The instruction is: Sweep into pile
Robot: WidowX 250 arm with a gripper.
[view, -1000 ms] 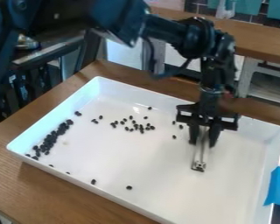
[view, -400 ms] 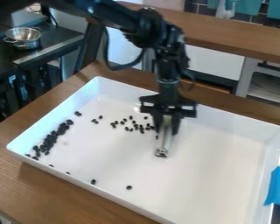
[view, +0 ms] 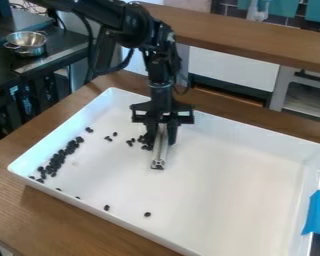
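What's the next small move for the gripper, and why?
I'd probably slide the metal bar in the gripper toward the big pile of black bits. A small cluster lies right beside the bar, on the side facing that pile, and a few stray bits lie farther along.

Soft, fairly bright light over the work surface, with a darker corner at the upper left.
The shallow white rectangular tray [view: 223,200] is the brightest broad area; a soft shadow lies on the brown wooden table [view: 29,215] under its near left edge. The black jointed robot arm [view: 136,25] shows mostly dark, and small highlights glint on the round silver metal bowl [view: 27,41].
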